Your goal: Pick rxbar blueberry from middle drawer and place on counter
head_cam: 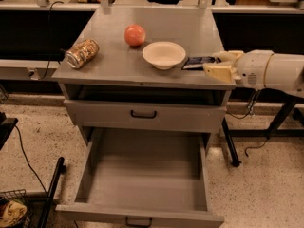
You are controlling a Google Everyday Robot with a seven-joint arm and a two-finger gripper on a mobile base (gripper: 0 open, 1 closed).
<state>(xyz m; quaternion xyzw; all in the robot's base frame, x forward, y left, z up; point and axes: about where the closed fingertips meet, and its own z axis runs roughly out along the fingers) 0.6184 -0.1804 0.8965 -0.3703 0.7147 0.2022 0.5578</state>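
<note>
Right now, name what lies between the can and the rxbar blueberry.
Camera view: the white bowl, on the counter; the end effector is at the rxbar blueberry's other end.

Patterned tin can [81,53] on its side, round red-orange fruit [135,34], shallow cream bowl [164,54], grey upper drawer front [144,115] with dark handle

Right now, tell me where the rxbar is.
In the camera view the rxbar is at the right edge of the counter, just right of the bowl, with the gripper at its right end.
</note>
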